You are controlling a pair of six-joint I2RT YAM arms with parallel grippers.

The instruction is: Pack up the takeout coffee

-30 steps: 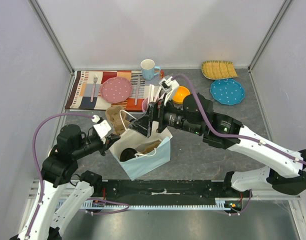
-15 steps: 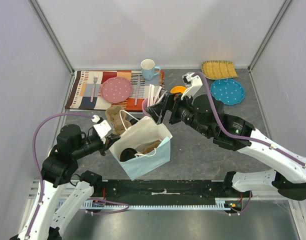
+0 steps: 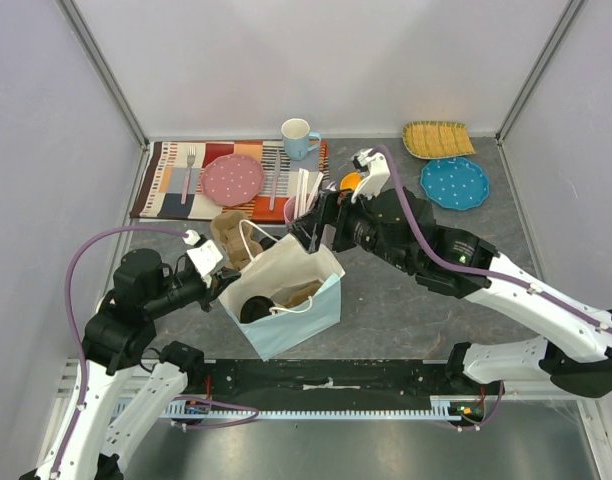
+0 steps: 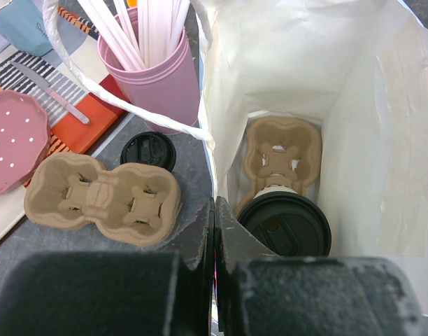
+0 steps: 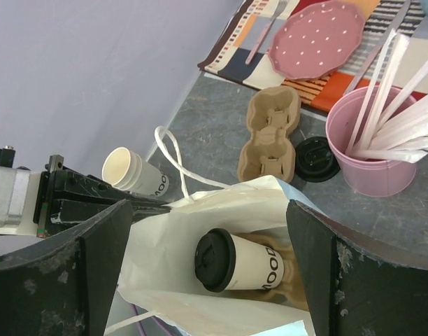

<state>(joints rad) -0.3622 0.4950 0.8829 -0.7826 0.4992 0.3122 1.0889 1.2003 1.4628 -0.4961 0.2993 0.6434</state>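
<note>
Takeout coffee (image 5: 242, 264) is already inside the paper bag (image 3: 296, 322), which sits close to the table's near edge, left of the middle. The cup is tipped over rather than upright. Its black lid points toward the left arm's side, and its body runs along the bag's floor against a cardboard carrier (image 4: 282, 150) packed with it.

The left gripper (image 4: 214, 231) is pinched tight on the bag's near-left rim and seems to be holding the mouth open. A lidless paper cup (image 5: 126, 171) stands just beside it.

The right gripper (image 3: 314, 225) hangs above the bag's far rim with its jaws spread wide and nothing between them. The coffee lies below it and slightly toward the near edge, with its long axis crosswise to the reach down. The left gripper is nearer the cup but occupied, so any righting of the cup would likely fall to the right arm, which would have to drop through the open mouth.

Beyond the bag lie a spare carrier (image 4: 102, 199) and a loose black lid (image 4: 147, 150). The pink cup of sticks (image 4: 154, 77) stands near the placemat (image 3: 176, 180) at the far-left corner.
</note>
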